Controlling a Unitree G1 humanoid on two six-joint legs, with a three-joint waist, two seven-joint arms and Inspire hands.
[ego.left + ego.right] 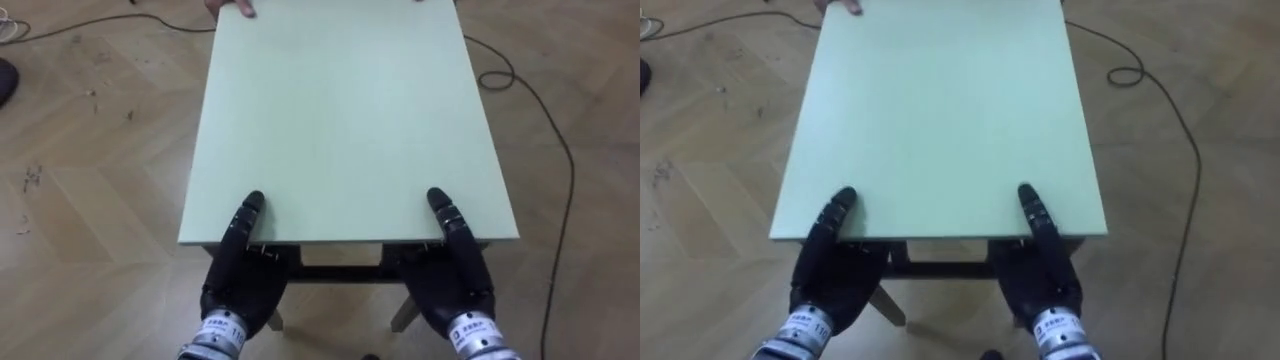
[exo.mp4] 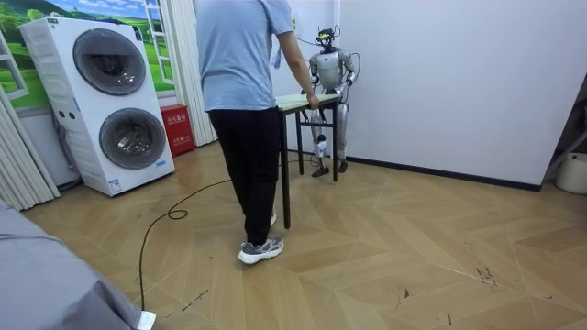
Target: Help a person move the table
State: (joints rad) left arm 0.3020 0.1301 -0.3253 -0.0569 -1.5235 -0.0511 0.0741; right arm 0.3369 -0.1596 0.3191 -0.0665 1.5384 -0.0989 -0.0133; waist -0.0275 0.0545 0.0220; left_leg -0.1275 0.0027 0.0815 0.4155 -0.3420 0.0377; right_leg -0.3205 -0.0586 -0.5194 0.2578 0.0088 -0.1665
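**Table gripped at both ends**

I see the table (image 1: 350,110) between the robot and a person (image 2: 240,110). The left hand (image 1: 238,285) and right hand (image 1: 452,282) each clamp the near edge by its corners, thumb on top. The person holds the far edge.

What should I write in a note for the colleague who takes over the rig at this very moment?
The left hand grips the near edge of the table, thumb on top, fingers underneath.
The right hand has the same grip at the other near corner.
The person holds the far end.
Done: both ends are gripped.
Left: carry the table together; I cannot tell whether its legs are off the floor yet.
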